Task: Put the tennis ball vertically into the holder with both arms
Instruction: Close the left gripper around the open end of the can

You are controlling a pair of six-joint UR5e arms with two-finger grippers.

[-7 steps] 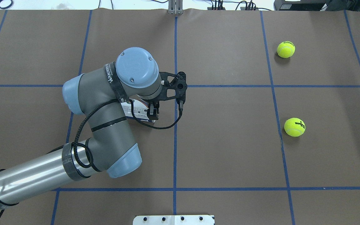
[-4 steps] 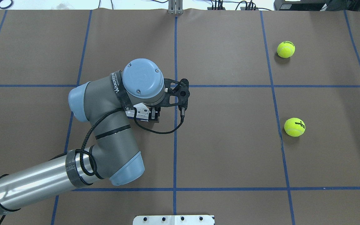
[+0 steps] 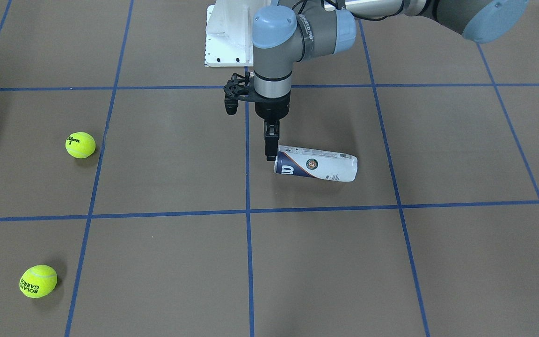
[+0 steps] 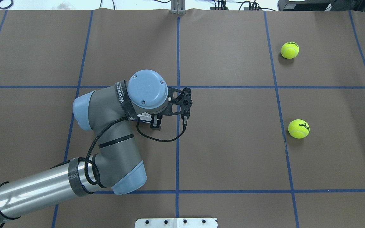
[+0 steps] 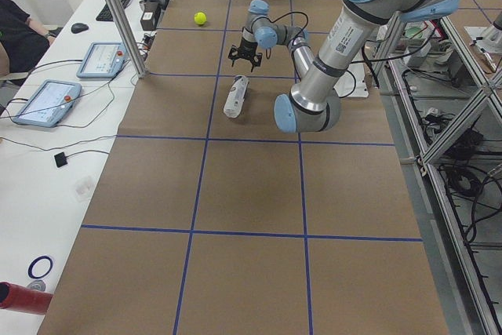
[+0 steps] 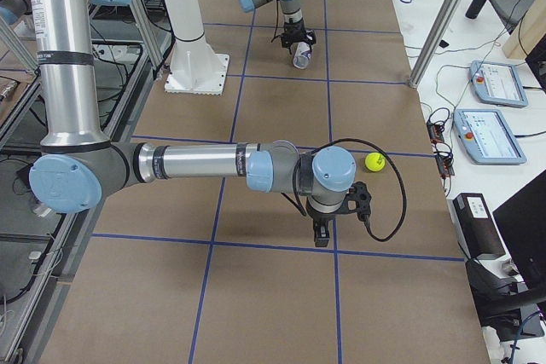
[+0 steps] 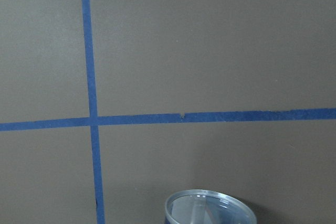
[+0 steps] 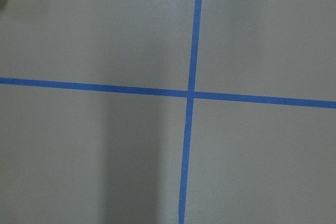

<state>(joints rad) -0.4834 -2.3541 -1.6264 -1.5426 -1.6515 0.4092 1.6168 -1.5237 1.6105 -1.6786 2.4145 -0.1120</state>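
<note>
Brown paper table (image 4: 233, 158) with a blue tape grid. Out from the white pedestal base (image 4: 176, 222), my left gripper (image 3: 270, 157) points straight down at mid-table. Its fingers are open above the mouth rim of the holder (image 3: 316, 168), a clear plastic tube with a white and navy label. The holder lies on its side, mouth end below the fingers, both ends on the paper.

I judge it light, thin-walled and slick: it flexes and slips under a hard squeeze, and rolls if let go. The rim is the stiffest grab point; mid-label is the alternative.

My right gripper (image 6: 322, 236) hangs over a tape crossing near the closer yellow-green tennis ball (image 4: 298, 128); can't tell if its fingers are apart. The second ball (image 4: 290, 50) sits farther out. Both look felted and springy, easy to grip.
</note>
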